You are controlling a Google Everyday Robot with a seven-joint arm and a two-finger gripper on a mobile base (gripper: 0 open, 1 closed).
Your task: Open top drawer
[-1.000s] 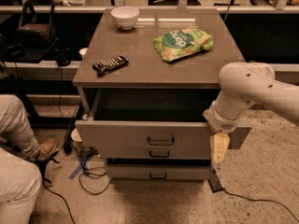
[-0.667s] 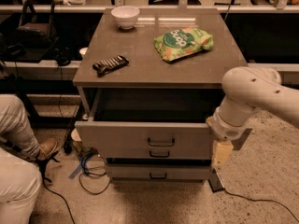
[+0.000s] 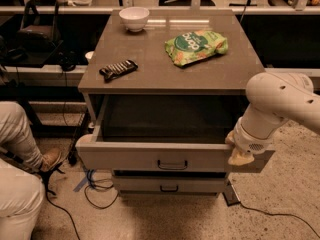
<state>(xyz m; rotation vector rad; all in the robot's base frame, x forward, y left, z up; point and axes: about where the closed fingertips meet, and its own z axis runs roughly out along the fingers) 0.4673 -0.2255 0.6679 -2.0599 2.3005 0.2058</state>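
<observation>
Top drawer (image 3: 130,158), wide grey flat-fronted box, black centre handle: now slightly further out beneath grey bench (image 3: 165,79); white end effector (image 3: 240,156) at its right front corner, grip indiscernible; opening judged near complete.

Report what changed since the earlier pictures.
The wide grey top drawer slid slightly further out toward the camera, and the tool at its right front corner went with it. The white bowl, green snack bag and dark bar stayed put.
</observation>
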